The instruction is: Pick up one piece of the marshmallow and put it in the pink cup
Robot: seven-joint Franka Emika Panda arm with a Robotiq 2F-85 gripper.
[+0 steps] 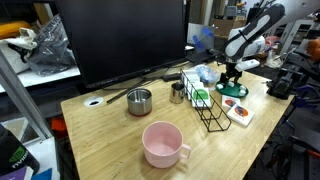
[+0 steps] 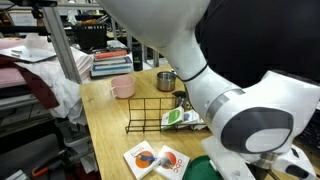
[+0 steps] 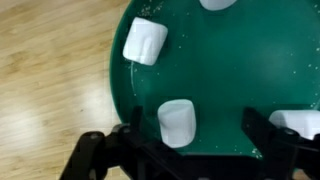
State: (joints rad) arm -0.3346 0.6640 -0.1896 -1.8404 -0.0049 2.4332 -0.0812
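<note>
In the wrist view a green plate (image 3: 215,70) holds several white marshmallows. One marshmallow (image 3: 177,122) stands between my gripper's (image 3: 195,142) two dark fingers, closer to the left finger. The fingers are spread wide and grip nothing. Another marshmallow (image 3: 144,41) lies at the plate's upper left, and two more are cut off at the top and right edges. In an exterior view my gripper (image 1: 232,76) hangs just over the green plate (image 1: 233,91) at the far right of the table. The pink cup (image 1: 163,143) stands at the table's front and also shows in the exterior view from the opposite side (image 2: 122,88).
A black wire rack (image 1: 205,106) stands between plate and cup. A steel pot (image 1: 140,101) and a smaller metal cup (image 1: 177,92) sit behind it, in front of a large monitor (image 1: 125,40). Printed cards (image 1: 240,114) lie next to the plate. The arm fills much of an exterior view (image 2: 240,90).
</note>
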